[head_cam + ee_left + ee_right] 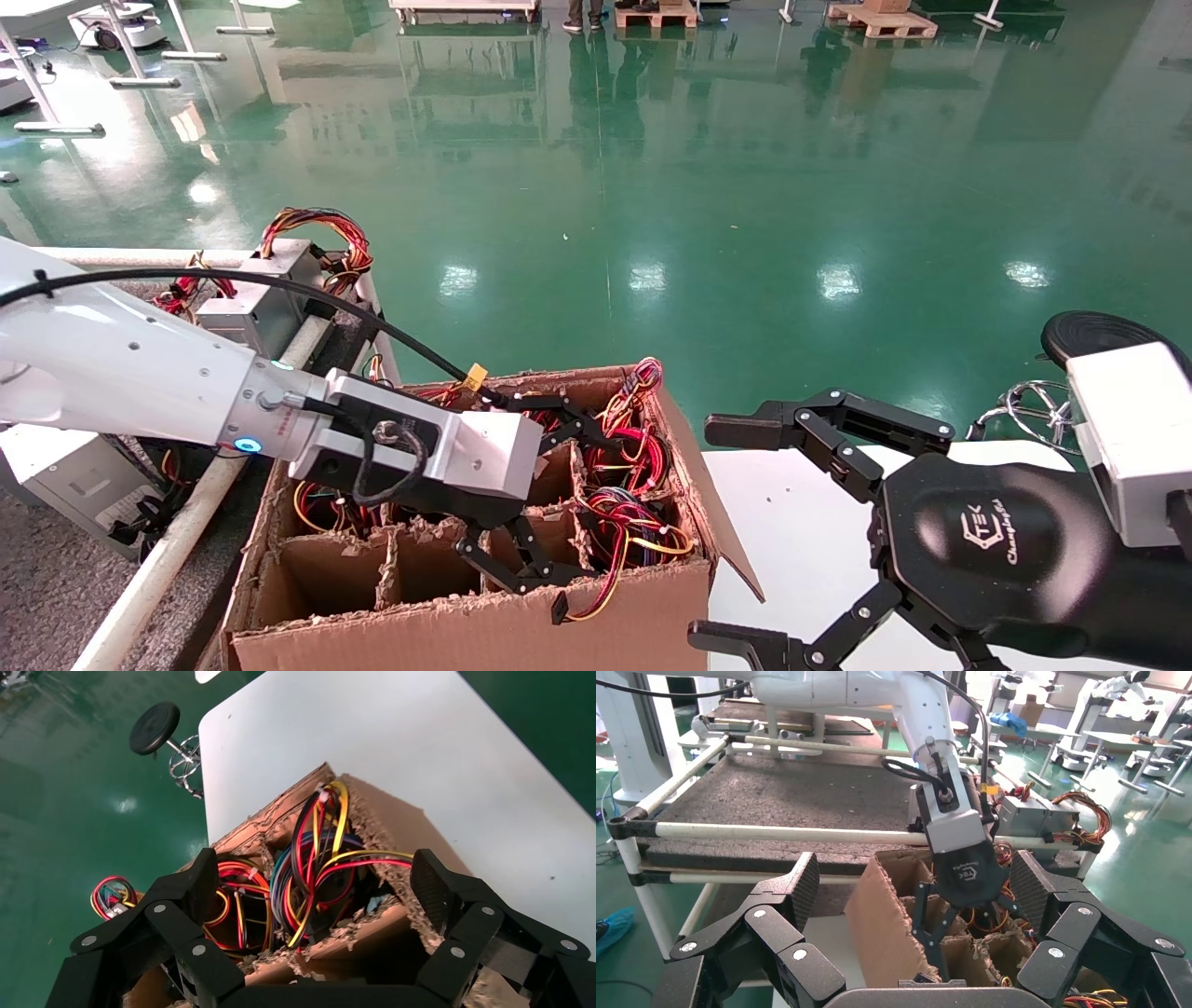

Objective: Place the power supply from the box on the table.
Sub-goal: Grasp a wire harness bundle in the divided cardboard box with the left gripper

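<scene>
Head view: the left gripper [549,494] hangs at lower centre over the ragged brown cardboard box [466,634], jaws wide and empty above wire-filled cells. A silver metal power supply [265,298] sits upper left on the grey felt bench [37,578].

Left wrist view: red and yellow wires [316,874] fill the cells.

Right wrist view: the right gripper [912,903] hovers beside the box, jaws wide.

**Hidden and cut off**

Box [484,624]: near wall runs off the head view's bottom edge. In its cells only wire bundles [633,522] show; any power supply bodies beneath are hidden. Left claw [531,494] covers the middle cells. Right claw [745,531]: lower finger clipped by the frame. Desk [56,596] cut at bottom edge.
</scene>
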